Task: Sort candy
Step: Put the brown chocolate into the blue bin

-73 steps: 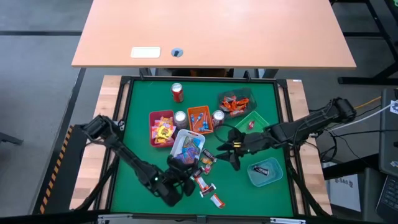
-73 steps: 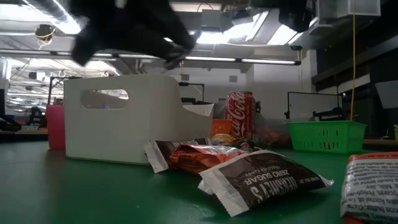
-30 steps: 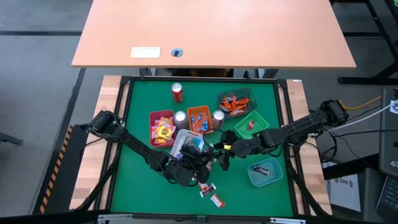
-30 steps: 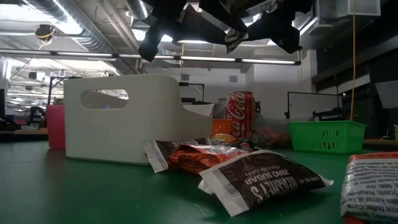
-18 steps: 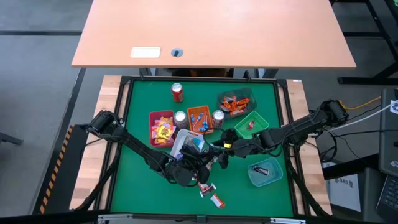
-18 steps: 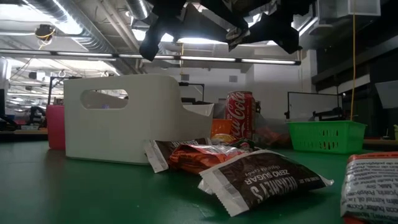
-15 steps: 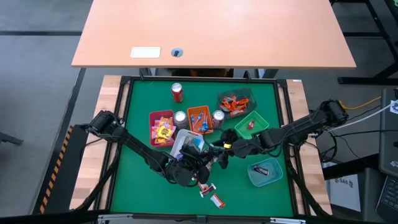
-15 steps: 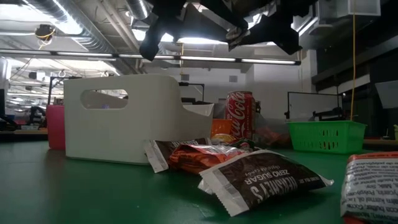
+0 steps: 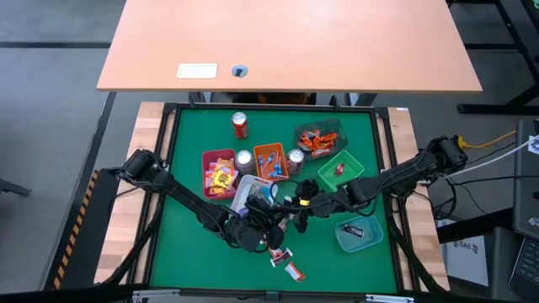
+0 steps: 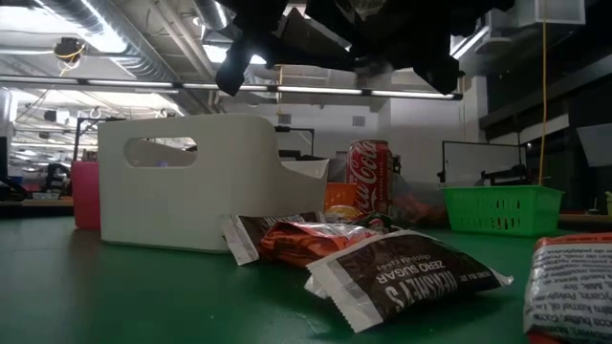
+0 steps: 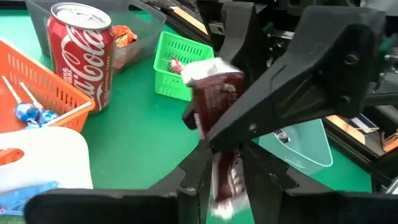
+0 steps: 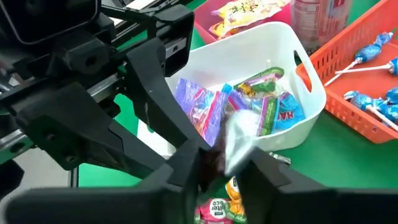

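Brown candy packet (image 11: 214, 118), now seemingly between both end effectors, right (image 9: 296, 207) newly closed.

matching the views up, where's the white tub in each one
high: white tub mid-mat, partly under the arms
low: left half, large and near
left wrist: bottom-left corner
right wrist: centre
shared landmark: orange tray beside it

Brown candy wrapper (image 11: 219, 118) blurred, its lower end showing between the left tool (image 11: 219, 177) fingers, right tool (image 12: 225, 163) tips buried behind a smeared pale wrapper end, red-and-white packet (image 10: 574, 287) cut off at the low view's edge, both arms overlapping from above.
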`<state>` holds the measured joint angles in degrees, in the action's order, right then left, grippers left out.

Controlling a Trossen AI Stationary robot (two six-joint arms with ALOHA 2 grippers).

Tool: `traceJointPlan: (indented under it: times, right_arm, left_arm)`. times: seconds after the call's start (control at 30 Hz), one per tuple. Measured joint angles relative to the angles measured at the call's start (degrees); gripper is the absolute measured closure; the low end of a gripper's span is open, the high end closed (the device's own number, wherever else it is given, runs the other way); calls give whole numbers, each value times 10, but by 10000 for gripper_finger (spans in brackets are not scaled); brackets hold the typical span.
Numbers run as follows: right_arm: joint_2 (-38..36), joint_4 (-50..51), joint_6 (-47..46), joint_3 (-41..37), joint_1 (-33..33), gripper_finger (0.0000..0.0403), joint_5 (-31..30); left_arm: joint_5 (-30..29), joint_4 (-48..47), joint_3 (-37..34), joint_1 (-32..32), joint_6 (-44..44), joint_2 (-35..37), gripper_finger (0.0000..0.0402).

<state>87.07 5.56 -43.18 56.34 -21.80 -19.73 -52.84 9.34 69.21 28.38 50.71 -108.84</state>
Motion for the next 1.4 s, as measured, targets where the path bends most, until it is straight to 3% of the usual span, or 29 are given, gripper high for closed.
traceJointPlan:
  times: [0.3,0.67,0.87,1.03,1.27,1.4]
  right_arm:
    - [0,2,4,0,0,387,5]
    - [-35,41,17,-1,1,369,118]
    - [-83,141,15,-1,1,387,234]
    - [-107,259,11,-1,-10,362,314]
    - [-110,418,-13,-1,-80,350,328]
    - [-110,467,-17,-1,-120,349,286]
  left_arm:
    - [9,0,0,0,-19,0,306]
    - [90,-6,1,0,-41,0,252]
    - [140,-6,1,0,-85,0,244]
    - [203,-11,1,-2,-131,18,256]
    - [255,-13,1,-3,-182,46,271]
    - [258,-13,1,-4,-189,47,275]
